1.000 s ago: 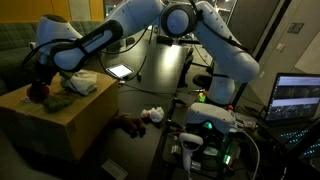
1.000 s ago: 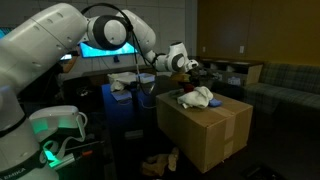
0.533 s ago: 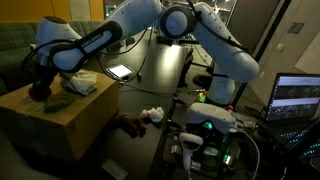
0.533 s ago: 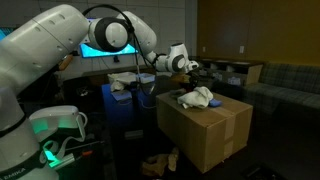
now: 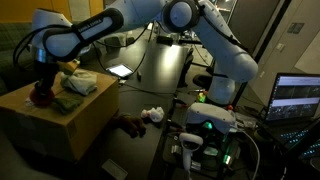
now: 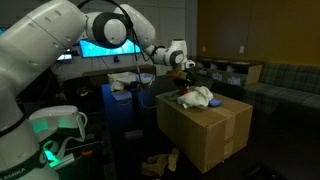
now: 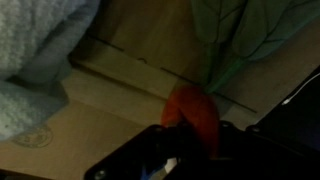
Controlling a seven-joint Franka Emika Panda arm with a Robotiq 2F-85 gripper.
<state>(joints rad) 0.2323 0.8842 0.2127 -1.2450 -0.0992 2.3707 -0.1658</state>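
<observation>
One red toy (image 7: 192, 110) sits between the nearly closed jaws of the pincer (image 7: 195, 128) atop a cardboard box (image 7: 120, 95), where a shallow hold may slip, or snag the green leaves (image 7: 250, 40) just beyond its tips.

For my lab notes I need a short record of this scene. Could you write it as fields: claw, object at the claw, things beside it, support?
claw: claw low over the cardboard box, one finger on each side of the red object; a firm grip is not clear
object at claw: red object, at the top face of the box
beside it: its green leaves right next to it; light blue cloth apart, on the other side
support: the leaves and the cloth lie on the box top
</observation>
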